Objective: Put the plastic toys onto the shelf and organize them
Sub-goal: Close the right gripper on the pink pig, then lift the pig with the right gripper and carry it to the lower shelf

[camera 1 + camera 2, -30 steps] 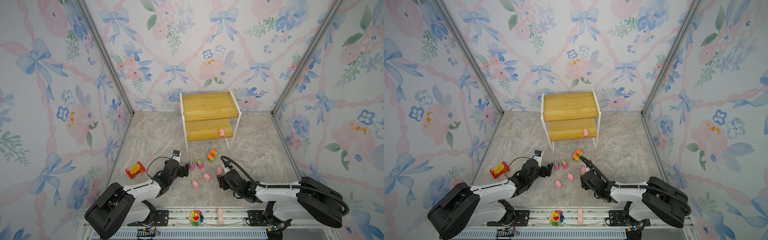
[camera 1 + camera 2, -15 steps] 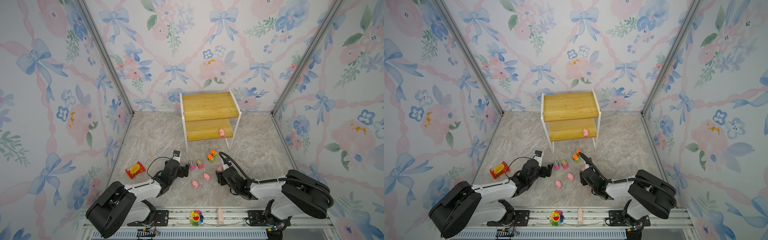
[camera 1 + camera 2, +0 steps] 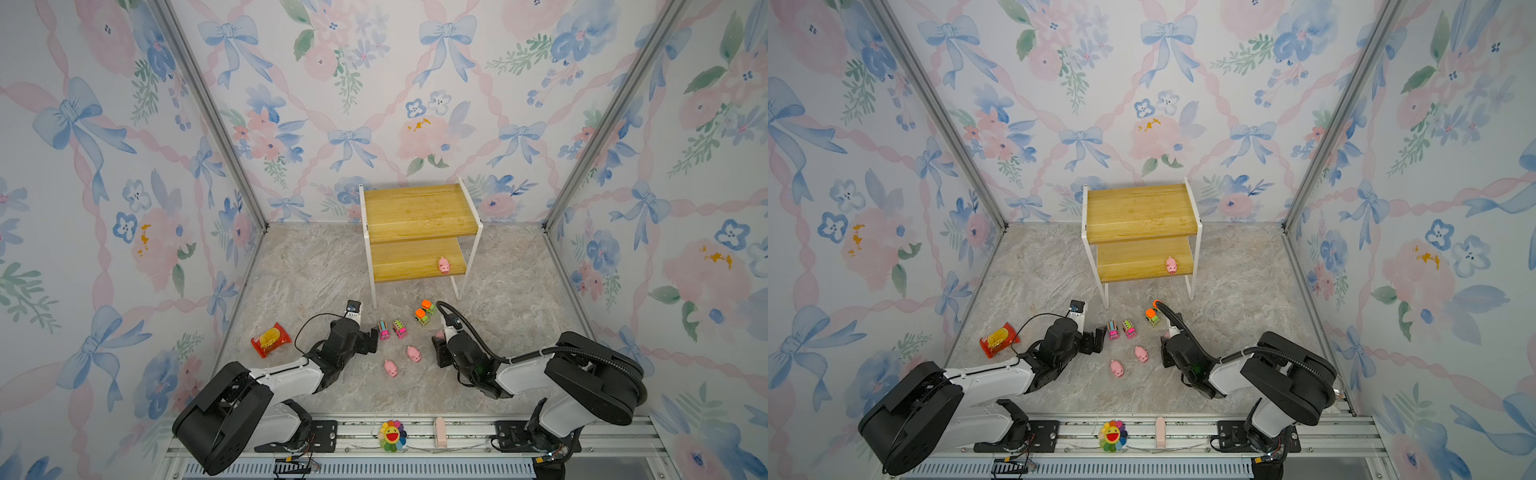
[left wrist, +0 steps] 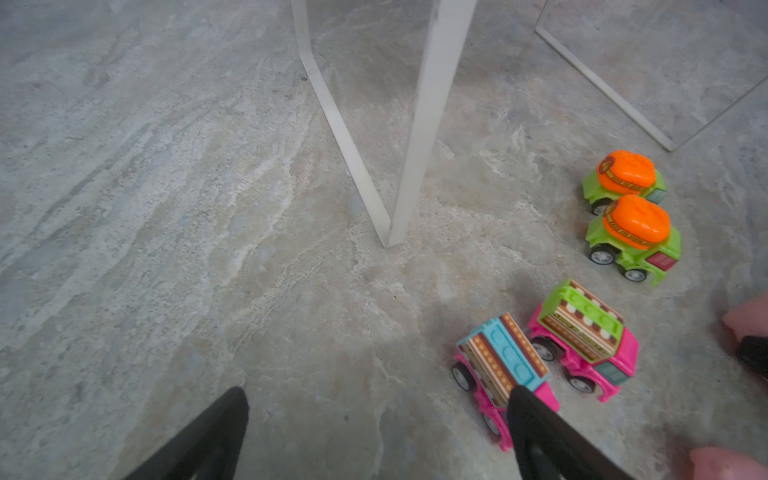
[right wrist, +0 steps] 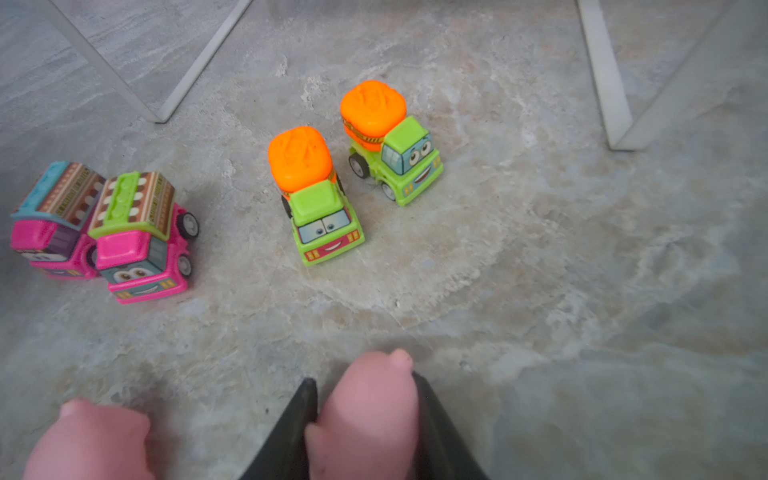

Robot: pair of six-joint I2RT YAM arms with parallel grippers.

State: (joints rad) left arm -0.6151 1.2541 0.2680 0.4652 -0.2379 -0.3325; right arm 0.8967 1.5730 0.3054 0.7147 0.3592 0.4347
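The shelf [image 3: 419, 216] stands at the back, with one pink pig [image 3: 444, 264] on its lower board. In the right wrist view my right gripper [image 5: 363, 379] is shut on a pink pig [image 5: 370, 411] at floor level, and another pig [image 5: 91, 440] lies beside it. Two green trucks [image 5: 316, 195] and two pink trucks [image 5: 137, 241] stand ahead of it. My left gripper [image 4: 380, 392] is open just above the floor, one fingertip [image 4: 536, 424] in front of the blue-topped pink truck [image 4: 498, 361]. Two pigs [image 3: 413, 354] [image 3: 390, 368] lie between the arms.
A red snack packet [image 3: 270, 340] lies left of the left arm. The shelf's white legs [image 4: 428, 124] stand close ahead of the left gripper. A rainbow flower [image 3: 391, 435] and a pink peg [image 3: 439, 432] sit on the front rail.
My right gripper has closed its jaws round the pig at its tips. The left arm has stayed almost still, open beside the pink trucks.
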